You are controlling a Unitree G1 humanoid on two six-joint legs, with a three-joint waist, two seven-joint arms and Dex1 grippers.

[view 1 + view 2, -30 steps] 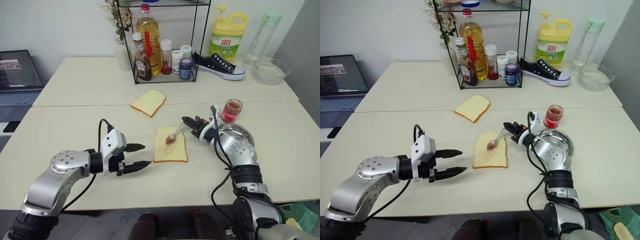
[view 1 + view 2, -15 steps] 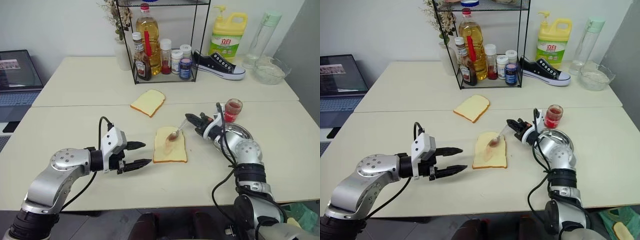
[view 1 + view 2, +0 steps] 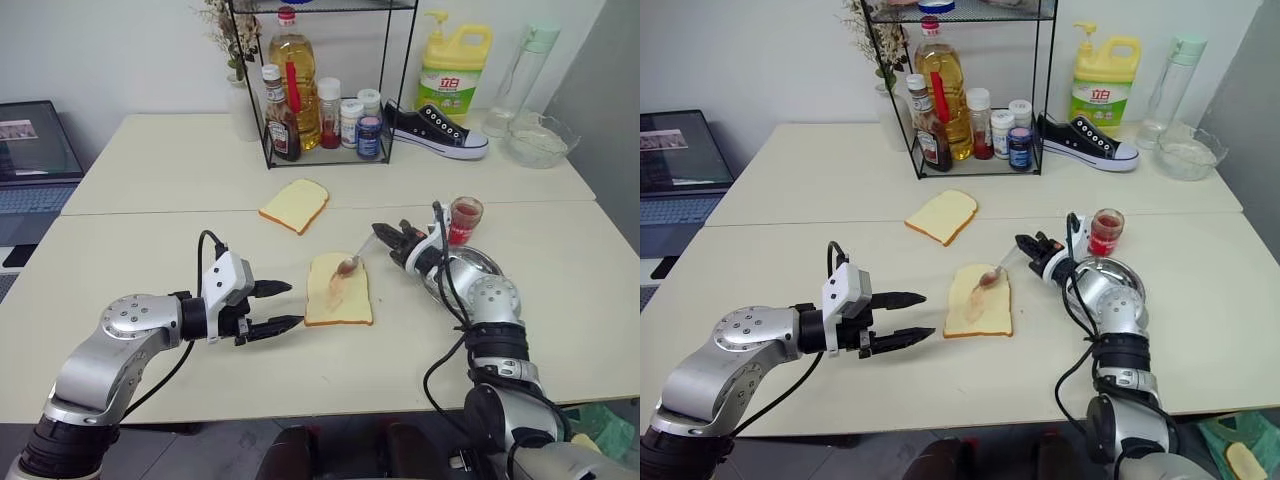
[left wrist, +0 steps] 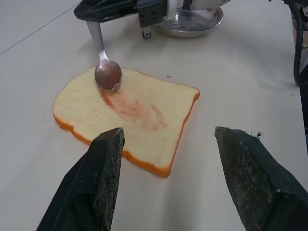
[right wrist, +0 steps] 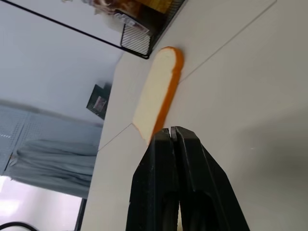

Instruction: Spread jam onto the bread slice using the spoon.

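On the bench [image 3: 150, 250]: bread slice [image 3: 338, 300] near the middle, a thin red smear of jam [image 4: 137, 107] on top.
Spoon [image 3: 352, 261]: bowl resting on the slice's far end.
Right end effector [image 3: 384, 236]: fingers pressed together, clamped on the spoon handle.
Left end effector [image 3: 280, 306]: fingers apart, empty, just beside the slice.
Jam jar [image 3: 464, 218]: beyond the steel dish [image 3: 470, 268].

Two pale tables [image 3: 150, 170] pushed together against a white wall [image 3: 130, 50] — black wire rack [image 3: 325, 85] behind.

Pale yellow bread slice [image 4: 130, 111] with tan-orange crust bears a thin red jam [image 4: 134, 106] smear; the silver spoon [image 4: 107, 72] bowl is stained dark red.
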